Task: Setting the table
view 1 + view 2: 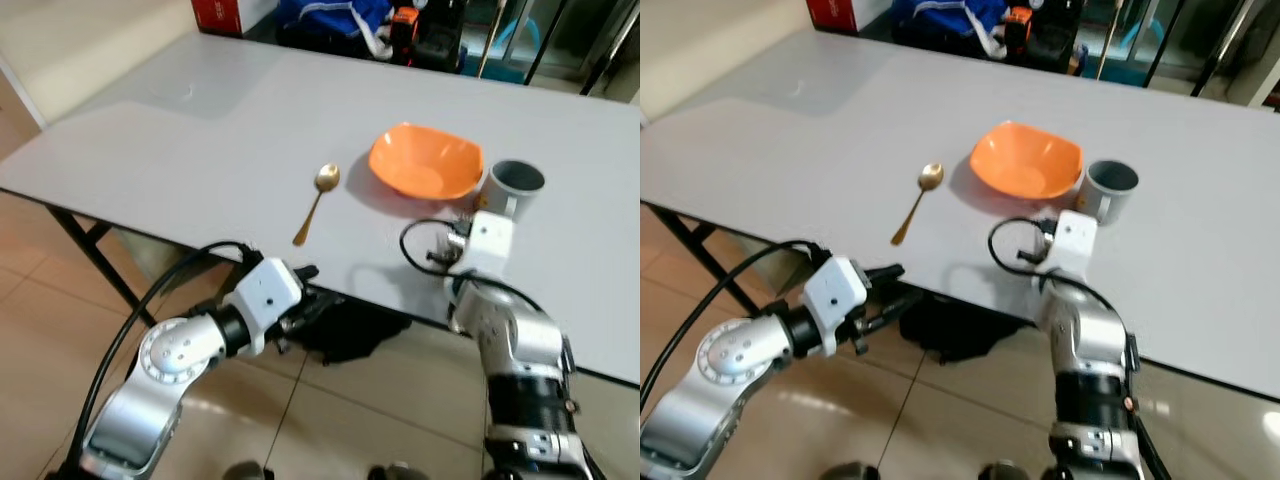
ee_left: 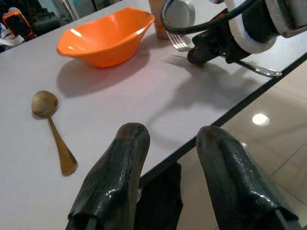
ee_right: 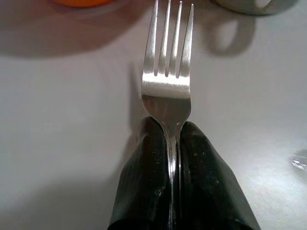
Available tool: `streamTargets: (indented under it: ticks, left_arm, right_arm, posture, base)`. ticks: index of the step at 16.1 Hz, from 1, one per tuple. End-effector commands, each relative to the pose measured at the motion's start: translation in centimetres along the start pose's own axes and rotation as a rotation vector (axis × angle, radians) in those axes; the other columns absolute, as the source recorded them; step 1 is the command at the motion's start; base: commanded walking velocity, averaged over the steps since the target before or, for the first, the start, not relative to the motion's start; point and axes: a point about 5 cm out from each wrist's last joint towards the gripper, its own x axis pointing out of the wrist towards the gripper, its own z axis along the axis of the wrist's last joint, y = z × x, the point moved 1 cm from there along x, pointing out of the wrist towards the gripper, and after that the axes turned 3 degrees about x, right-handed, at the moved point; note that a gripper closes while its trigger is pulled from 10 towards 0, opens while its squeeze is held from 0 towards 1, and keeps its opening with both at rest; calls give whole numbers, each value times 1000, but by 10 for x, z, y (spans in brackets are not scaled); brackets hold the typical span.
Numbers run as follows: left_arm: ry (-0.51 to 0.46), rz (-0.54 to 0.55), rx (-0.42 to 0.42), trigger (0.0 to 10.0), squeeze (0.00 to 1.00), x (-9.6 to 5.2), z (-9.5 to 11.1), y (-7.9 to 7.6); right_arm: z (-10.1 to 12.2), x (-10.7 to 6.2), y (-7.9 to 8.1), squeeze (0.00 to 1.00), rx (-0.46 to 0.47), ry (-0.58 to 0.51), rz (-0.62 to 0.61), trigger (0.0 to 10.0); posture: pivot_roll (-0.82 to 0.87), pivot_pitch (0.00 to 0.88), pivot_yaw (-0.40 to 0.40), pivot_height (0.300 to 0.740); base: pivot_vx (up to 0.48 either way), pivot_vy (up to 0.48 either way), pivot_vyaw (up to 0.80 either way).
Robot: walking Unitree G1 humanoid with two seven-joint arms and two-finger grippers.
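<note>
Here the right tool (image 3: 170, 139) was pinching a silver fork (image 3: 168, 72) by the neck, tines pointing toward the gap between the orange bowl (image 1: 425, 160) and the grey mug (image 1: 514, 183), low over the white tabletop (image 1: 200, 130). The grip was narrow and sat on the fork's thin edge, so the fork could twist or slip sideways on release, or its tines could nudge the mug if pushed further forward. The handle stuck out behind the tool toward the near tabletop edge; set down too far back, it could overhang and tip off.

The left tool (image 2: 168, 177), fingers spread and holding nothing, hovered just off that near edge, over the tiled floor. A gold spoon (image 1: 316, 203) lay to the bowl's left, near but apart. Open room lay across the whole left and far tabletop; the tight spot was between bowl and mug.
</note>
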Motion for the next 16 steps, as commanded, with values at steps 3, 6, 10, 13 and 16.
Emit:
streamTargets:
  ticks: [3, 6, 10, 13, 16]
  left_arm:
    - [6, -32, 7, 10000, 0, -2, 3, -6]
    - [17, -60, 9, 10000, 0, -3, 3, -8]
    - [21, -67, 13, 10000, 0, -3, 4, -9]
    - [27, -77, 12, 10000, 0, -5, 4, -9]
    - [30, -82, 10, 10000, 0, -5, 4, -10]
  right_arm:
    - [11, 13, 10, 0, 21, -19, -30, 10000]
    - [22, 25, 16, 0, 7, -76, -92, 10000]
    - [20, 33, 21, 0, -99, -98, -110, 10000]
    - [18, 38, 20, 0, -170, -101, -135, 10000]
    - [17, 40, 18, 0, -154, -97, -152, 10000]
  posture:
    - [71, 113, -3, 740]
    - [83, 117, -2, 740]
    - [88, 118, -1, 740]
    - [93, 119, -3, 740]
    - [96, 121, -4, 740]
  base:
    - [0, 0, 0]
    - [0, 0, 0]
    - [0, 0, 0]
    - [0, 0, 0]
    - [0, 0, 0]
